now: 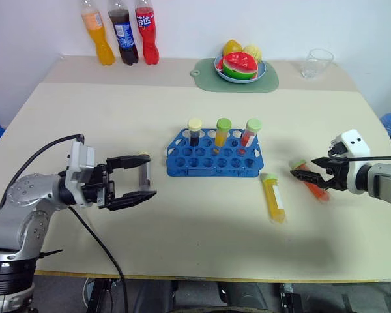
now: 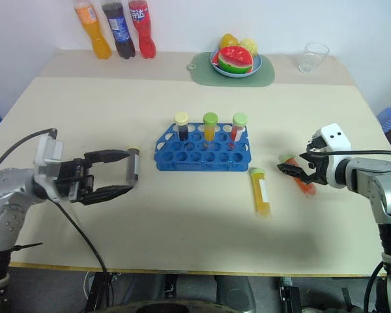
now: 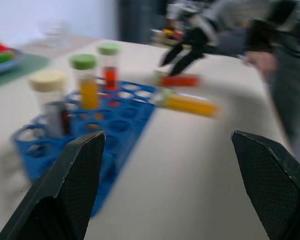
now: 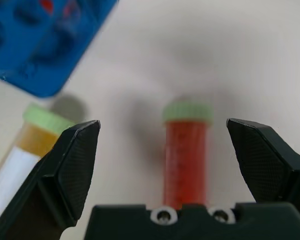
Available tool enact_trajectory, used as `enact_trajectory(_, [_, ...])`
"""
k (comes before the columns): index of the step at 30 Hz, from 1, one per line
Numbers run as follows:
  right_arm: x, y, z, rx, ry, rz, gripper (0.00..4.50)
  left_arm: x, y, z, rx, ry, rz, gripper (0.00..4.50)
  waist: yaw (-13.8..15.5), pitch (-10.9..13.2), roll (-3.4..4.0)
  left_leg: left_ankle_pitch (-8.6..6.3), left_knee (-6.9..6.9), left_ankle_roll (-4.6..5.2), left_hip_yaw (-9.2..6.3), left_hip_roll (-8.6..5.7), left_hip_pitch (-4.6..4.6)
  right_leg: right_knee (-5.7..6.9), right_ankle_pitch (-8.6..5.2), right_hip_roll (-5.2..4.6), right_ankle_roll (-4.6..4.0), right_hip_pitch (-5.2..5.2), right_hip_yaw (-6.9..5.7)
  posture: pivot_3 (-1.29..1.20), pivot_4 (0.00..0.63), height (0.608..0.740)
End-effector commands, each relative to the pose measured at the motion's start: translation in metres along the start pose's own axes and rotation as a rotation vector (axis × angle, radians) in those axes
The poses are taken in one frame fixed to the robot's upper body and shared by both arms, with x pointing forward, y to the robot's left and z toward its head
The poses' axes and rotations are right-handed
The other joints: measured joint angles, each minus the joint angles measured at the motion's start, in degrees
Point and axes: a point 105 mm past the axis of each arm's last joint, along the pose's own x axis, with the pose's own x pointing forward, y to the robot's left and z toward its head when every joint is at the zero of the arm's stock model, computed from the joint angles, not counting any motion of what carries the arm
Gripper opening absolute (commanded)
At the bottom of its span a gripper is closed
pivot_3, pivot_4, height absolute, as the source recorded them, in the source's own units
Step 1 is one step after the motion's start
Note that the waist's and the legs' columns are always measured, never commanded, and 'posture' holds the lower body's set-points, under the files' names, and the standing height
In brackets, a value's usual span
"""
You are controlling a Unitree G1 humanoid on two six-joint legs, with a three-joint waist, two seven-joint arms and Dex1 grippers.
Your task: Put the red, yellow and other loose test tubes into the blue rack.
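The blue rack (image 1: 214, 154) sits mid-table and already carries three upright tubes in its back row: a dark one with a pale cap (image 1: 195, 131), a yellow one with a green cap (image 1: 222, 132) and a red one with a green cap (image 1: 250, 134). Two loose tubes lie flat on the table to the rack's right: a yellow tube (image 1: 274, 197) with a green cap and white label, just off the rack's near right corner, and a red tube (image 1: 311, 182) further right. The right gripper (image 1: 311, 171) hangs directly over the red tube with its jaws spread wide and holding nothing; in the right wrist view the tube lies centred between the fingers, cap pointing away. The left gripper (image 1: 135, 179) stands well left of the rack, jaws also wide apart and empty, pointing toward it. Risks, as judged: the tube is round and lying flat, so a descent that lands one finger on it could roll it toward the table's edge or into the yellow tube. A closure too near the cap end may let it pivot and slip. A careless insertion could jolt the light rack and disturb the seated tubes.
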Motion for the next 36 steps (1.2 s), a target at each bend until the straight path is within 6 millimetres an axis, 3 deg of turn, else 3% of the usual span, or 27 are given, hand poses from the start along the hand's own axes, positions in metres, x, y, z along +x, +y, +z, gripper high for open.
enact_trajectory(1, [-0.003, -0.005, 0.007, -0.011, 0.016, -0.023, 4.5, 0.0, -0.007, 0.011, 0.055, -0.001, -0.096, 4.14, 0.0, 0.0, 0.0, -0.01, 0.0, 0.02, 0.01, 0.0, 0.0, 0.01, 0.07, 0.02, 0.13, 0.0, -0.01, 0.0, 0.15, 0.74])
enact_trajectory(15, [0.008, -0.027, -0.008, -0.002, 0.226, -0.068, 4.5, 0.013, -0.016, 0.015, 0.089, -0.005, -0.144, 4.14, -0.2, 0.0, 0.0, -0.01, 0.03, 0.03, 0.1, -0.01, 0.03, 0.13, 0.14, 0.23, 0.28, -0.01, -0.06, 0.0, 0.15, 0.74])
enact_trajectory(18, [0.011, -0.031, -0.012, -0.021, 0.272, -0.076, 3.73, 0.015, -0.019, 0.014, 0.081, -0.009, -0.138, 4.22, -0.2, 0.0, 0.0, -0.01, 0.04, 0.03, 0.1, -0.01, 0.05, 0.15, 0.14, 0.24, 0.28, -0.01, -0.06, 0.0, 0.15, 0.74])
enact_trajectory(24, [0.016, -0.033, -0.012, -0.053, 0.296, -0.057, 0.91, 0.016, -0.022, 0.012, 0.072, -0.015, -0.119, 4.22, -0.2, 0.0, -0.02, -0.01, 0.04, 0.03, 0.1, 0.0, 0.07, 0.18, 0.15, 0.26, 0.28, -0.01, -0.06, 0.0, 0.15, 0.74])
enact_trajectory(30, [0.009, -0.019, 0.008, -0.151, 0.166, 0.035, 0.8, 0.016, -0.019, 0.011, 0.068, -0.034, -0.062, 4.22, -0.2, 0.0, -0.01, -0.01, 0.05, 0.03, 0.09, 0.02, 0.09, 0.23, 0.16, 0.29, 0.3, -0.01, -0.06, 0.0, 0.15, 0.74])
enact_trajectory(33, [-0.003, 0.014, 0.03, -0.228, -0.085, 0.214, 0.8, 0.015, -0.015, 0.009, 0.071, -0.05, -0.001, 4.22, 0.0, 0.0, 0.0, -0.01, 0.04, 0.03, 0.06, 0.04, 0.09, 0.27, 0.17, 0.32, 0.32, -0.01, -0.07, 0.0, 0.15, 0.74])
enact_trajectory(36, [-0.008, 0.023, 0.03, -0.267, -0.185, 0.209, 0.8, 0.015, -0.011, 0.004, 0.066, -0.053, 0.042, 4.22, 0.1, 0.0, 0.0, -0.02, 0.05, 0.03, 0.03, 0.06, 0.1, 0.34, 0.23, 0.36, 0.45, -0.01, -0.07, 0.0, 0.15, 0.74])
